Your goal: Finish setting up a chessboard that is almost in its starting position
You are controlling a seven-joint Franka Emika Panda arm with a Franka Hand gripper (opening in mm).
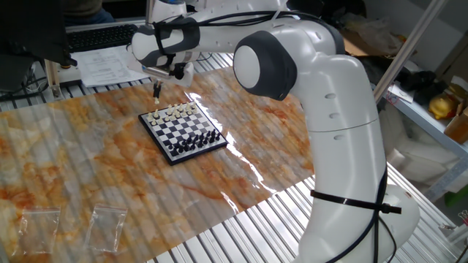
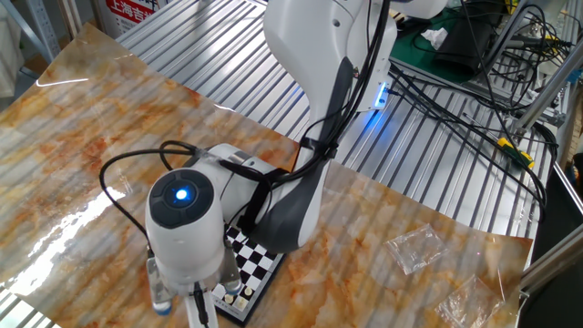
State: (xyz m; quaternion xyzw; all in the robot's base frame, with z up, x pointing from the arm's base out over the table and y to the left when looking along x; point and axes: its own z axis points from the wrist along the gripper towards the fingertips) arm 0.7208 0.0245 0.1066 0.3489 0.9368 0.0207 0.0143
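Observation:
The small black-and-white chessboard point(image 1: 183, 130) lies on the marbled tabletop, with cream pieces point(image 1: 172, 112) along its far edge and black pieces point(image 1: 199, 140) along its near edge. My gripper point(image 1: 155, 92) hangs a little above and behind the board's far left corner, beside the cream row, with its thin dark fingers pointing down and close together. I see a cream chess piece held at their tips. In the other fixed view the arm's wrist covers most of the chessboard point(image 2: 258, 265), and the gripper point(image 2: 199, 310) shows at the bottom edge.
Two clear plastic bags point(image 1: 106, 223) lie near the table's front left corner. A keyboard point(image 1: 102, 35) and papers point(image 1: 110, 67) sit behind the table. The arm's large body point(image 1: 329, 109) stands to the right of the board. Cables point(image 2: 474, 100) run across the metal slats.

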